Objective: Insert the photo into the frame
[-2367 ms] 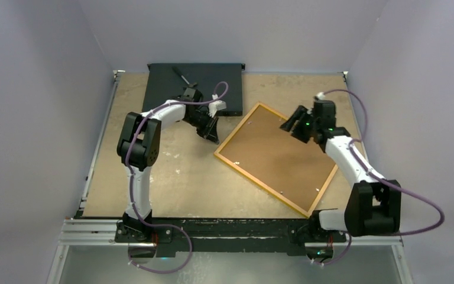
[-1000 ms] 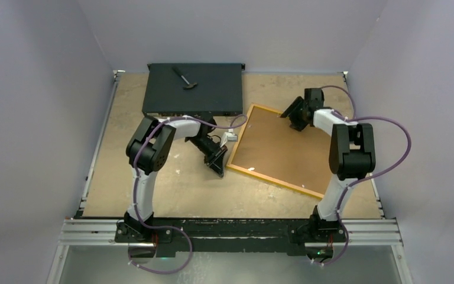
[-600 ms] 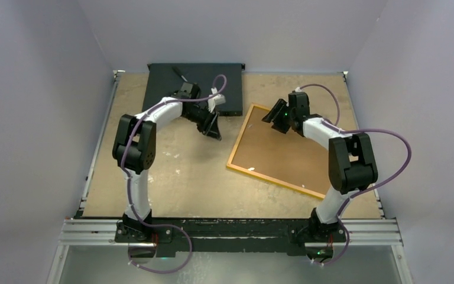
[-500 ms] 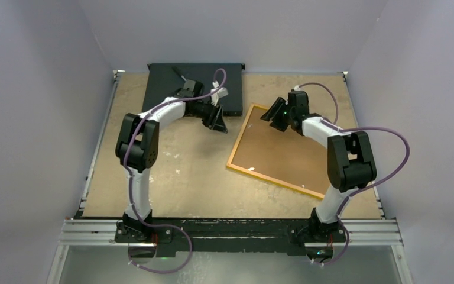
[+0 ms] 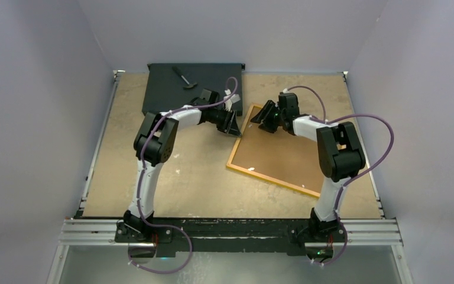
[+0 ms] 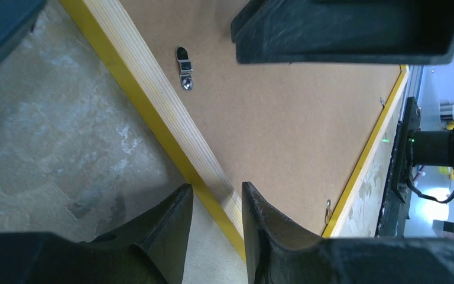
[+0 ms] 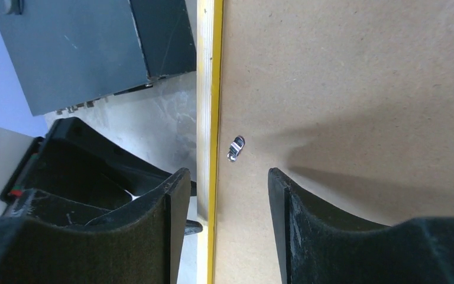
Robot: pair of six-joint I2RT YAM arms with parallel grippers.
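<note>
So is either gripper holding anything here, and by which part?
Nothing is held. The left gripper and right gripper are both open over the frame, at its edge near a small metal clip.

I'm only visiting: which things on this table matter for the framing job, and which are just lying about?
Part of the job:
- the frame, face down, brown back up
- the left gripper and the right gripper, both open near the frame's far corner
- the photo: not in view

Just lying about:
- the flat black box
- the small tool on top of it
</note>
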